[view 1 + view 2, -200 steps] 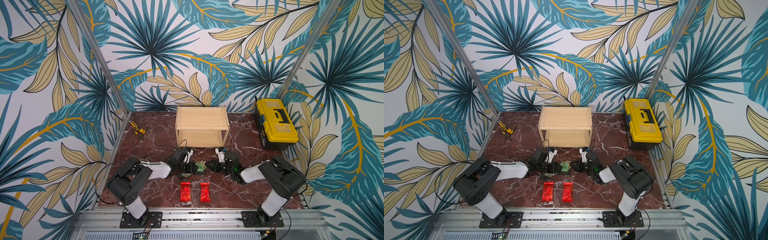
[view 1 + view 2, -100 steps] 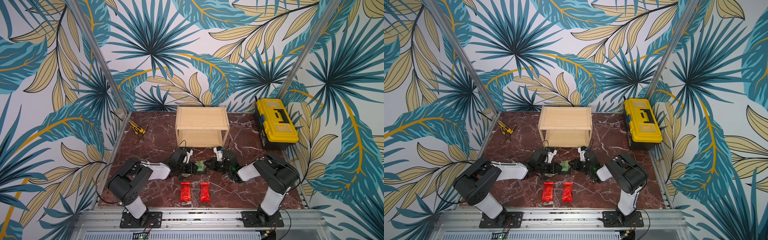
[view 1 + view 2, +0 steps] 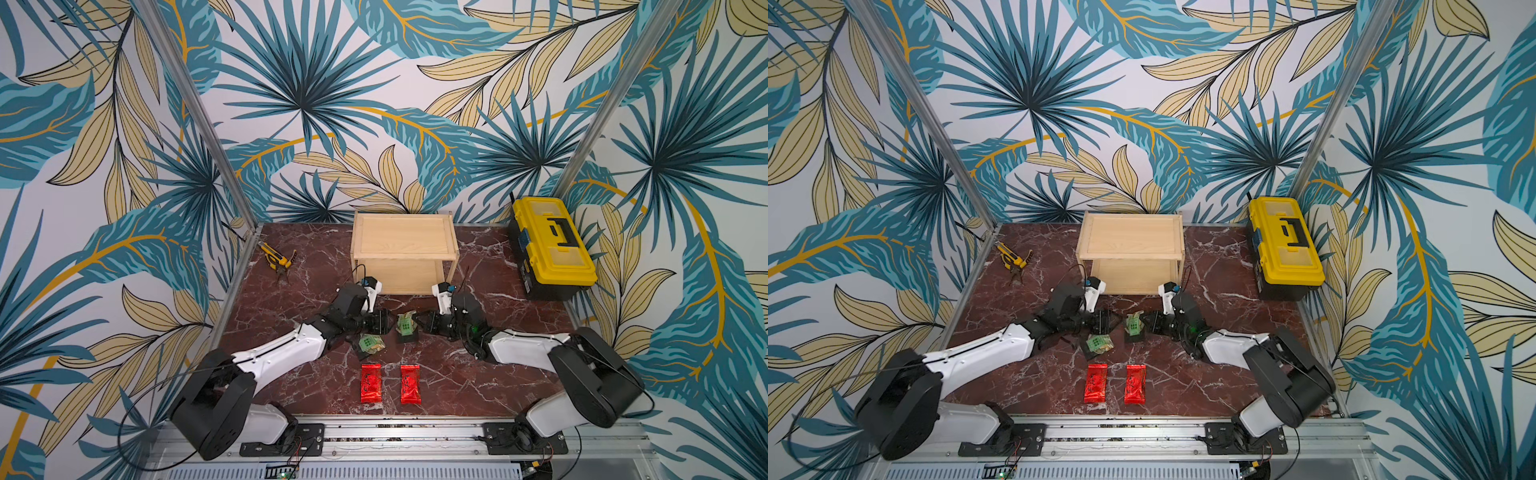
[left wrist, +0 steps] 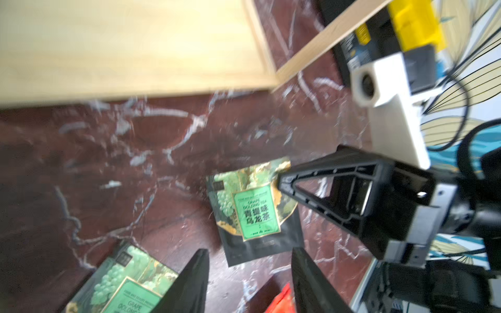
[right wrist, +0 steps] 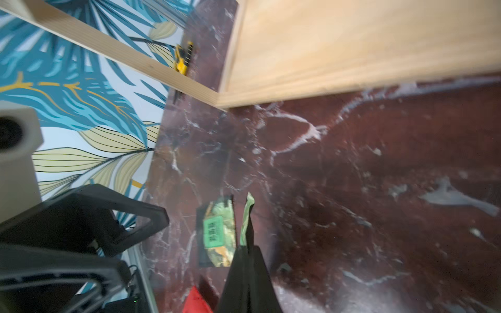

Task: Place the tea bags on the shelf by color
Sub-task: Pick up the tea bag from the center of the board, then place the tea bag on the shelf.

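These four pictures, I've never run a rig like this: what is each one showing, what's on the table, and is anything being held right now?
Two pictures look down from a camera head above; they are near twins of the whole scene. The others come from a small camera on each arm's wrist, so they look tilted and close.

The machine is two white-and-black arms, each ending in a two-finger gripper. The right gripper is shut on one green tea bag, pinching its edge; the right wrist view shows that bag edge-on. The left gripper stands open beside it, holding nothing.

On the dark red marble table lie a second green tea bag and two red tea bags, side by side near the front. Behind stands the pale wooden shelf, with no bags on it yet. A yellow toolbox and a small yellow tool sit at the sides.
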Robot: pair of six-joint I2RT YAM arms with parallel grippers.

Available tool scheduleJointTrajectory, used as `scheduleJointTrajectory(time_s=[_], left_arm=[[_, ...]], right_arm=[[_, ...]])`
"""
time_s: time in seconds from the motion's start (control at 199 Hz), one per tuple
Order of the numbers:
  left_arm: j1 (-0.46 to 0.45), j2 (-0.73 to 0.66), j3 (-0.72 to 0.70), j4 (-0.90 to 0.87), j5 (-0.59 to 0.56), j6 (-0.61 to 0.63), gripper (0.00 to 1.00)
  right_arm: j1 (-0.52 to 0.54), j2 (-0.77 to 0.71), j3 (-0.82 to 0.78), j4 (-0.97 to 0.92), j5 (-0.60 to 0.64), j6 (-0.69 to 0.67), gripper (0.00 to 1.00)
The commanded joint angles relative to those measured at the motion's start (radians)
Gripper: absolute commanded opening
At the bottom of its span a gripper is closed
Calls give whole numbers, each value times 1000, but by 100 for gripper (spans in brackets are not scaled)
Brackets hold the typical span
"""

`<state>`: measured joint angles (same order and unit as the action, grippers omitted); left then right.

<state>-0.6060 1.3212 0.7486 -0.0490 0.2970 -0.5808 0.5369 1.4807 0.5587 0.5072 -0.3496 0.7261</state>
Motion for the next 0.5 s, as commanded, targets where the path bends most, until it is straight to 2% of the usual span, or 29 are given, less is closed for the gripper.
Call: scheduleJointTrajectory(time_s=[0.0, 0.106, 0.226, 0.352, 0.498], left_arm=[[40, -121, 75, -137, -95, 38, 53], [105, -209, 88, -118, -100, 44, 54], [167, -243, 145, -127, -81, 67, 56], [208, -208, 214, -125, -44, 78, 57], [252, -163, 263, -103, -19, 72, 57]], right_arm=[[2, -128, 56, -214, 35, -95, 0], [2, -208, 149, -329, 31, -122, 0], [1, -218, 286, -425, 6, -137, 0], [-5, -156, 455, -483, -3, -125, 0], [-23, -16, 689, -535, -8, -102, 0]])
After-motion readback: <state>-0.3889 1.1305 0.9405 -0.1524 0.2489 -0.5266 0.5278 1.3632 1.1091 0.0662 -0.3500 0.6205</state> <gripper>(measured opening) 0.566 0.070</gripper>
